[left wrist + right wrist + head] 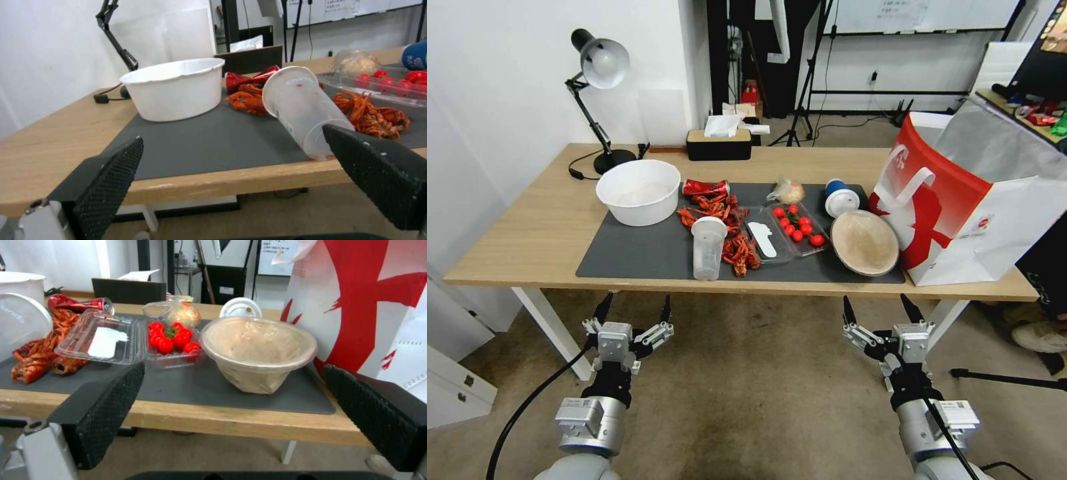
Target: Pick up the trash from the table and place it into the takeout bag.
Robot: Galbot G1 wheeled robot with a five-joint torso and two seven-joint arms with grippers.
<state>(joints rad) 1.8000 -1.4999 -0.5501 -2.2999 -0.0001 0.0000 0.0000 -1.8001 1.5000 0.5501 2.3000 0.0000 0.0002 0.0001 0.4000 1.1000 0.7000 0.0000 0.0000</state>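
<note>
- Bright, even indoor lighting; shadows under the table (527,240) soft and faint.
- Head view bends straight edges toward its borders.
- Both wrist views soft, background blurred; near fingers (106,180) dark.

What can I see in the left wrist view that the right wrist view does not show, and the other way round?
Left wrist view alone: the lamp, and the blue-and-white cup by its blue side. Right wrist view alone: the tan paper bowl and the red-and-white takeout bag beside it. Both show the white bowl, the clear plastic cup, the red can, the small food bag, the tomatoes and the grey mat. The left tool and the right tool are both open, before the table edge.
</note>
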